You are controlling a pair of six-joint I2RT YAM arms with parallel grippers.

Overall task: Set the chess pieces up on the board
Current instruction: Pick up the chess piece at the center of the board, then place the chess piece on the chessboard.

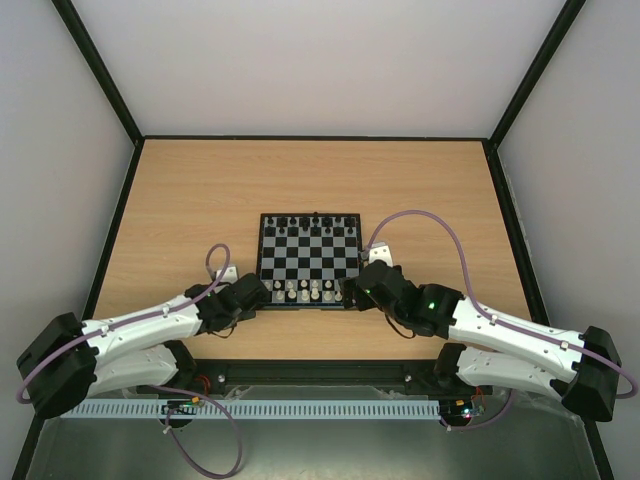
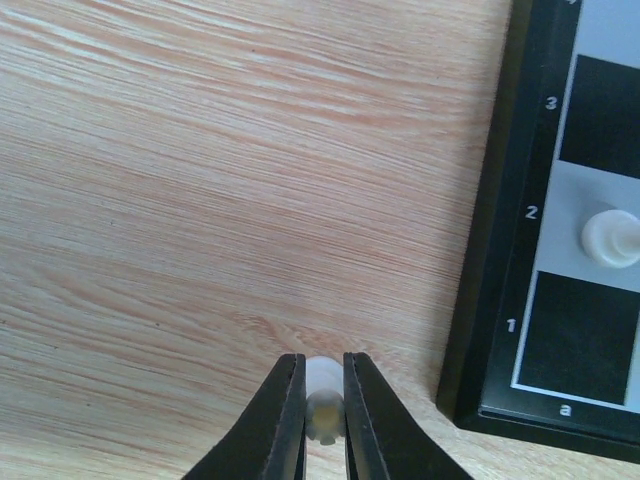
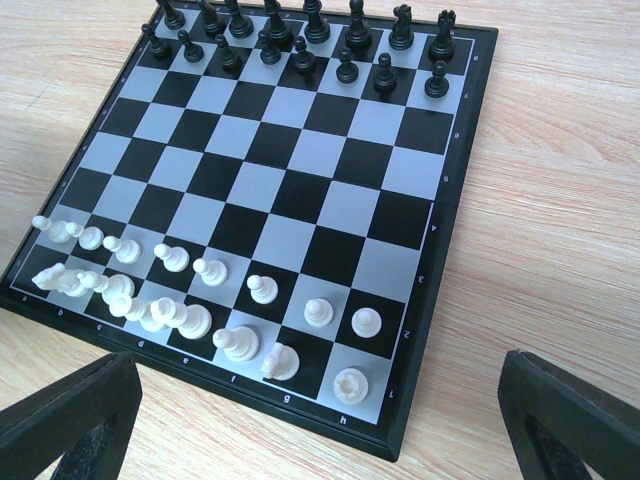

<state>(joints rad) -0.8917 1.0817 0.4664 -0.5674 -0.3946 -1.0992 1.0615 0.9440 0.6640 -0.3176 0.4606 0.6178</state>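
Note:
The board (image 1: 310,256) lies at the table's middle, near the arms. Black chess pieces (image 3: 300,45) fill its two far rows and whitish chess pieces (image 3: 180,300) stand along its two near rows. My left gripper (image 2: 323,400) is low over the wood just left of the board's near-left corner (image 2: 480,390), shut on a small whitish chess piece (image 2: 323,380). In the left wrist view the dark corner square "a1" (image 2: 575,335) is bare, with a white pawn (image 2: 610,238) behind it. My right gripper (image 3: 315,365) hangs wide open over the board's near-right edge, holding nothing.
The wooden table (image 1: 180,210) is ringed by a black frame (image 1: 120,200) and white walls. Purple cables (image 1: 440,225) loop over both arms. The right arm's wrist (image 1: 395,295) sits close to the board's near-right corner.

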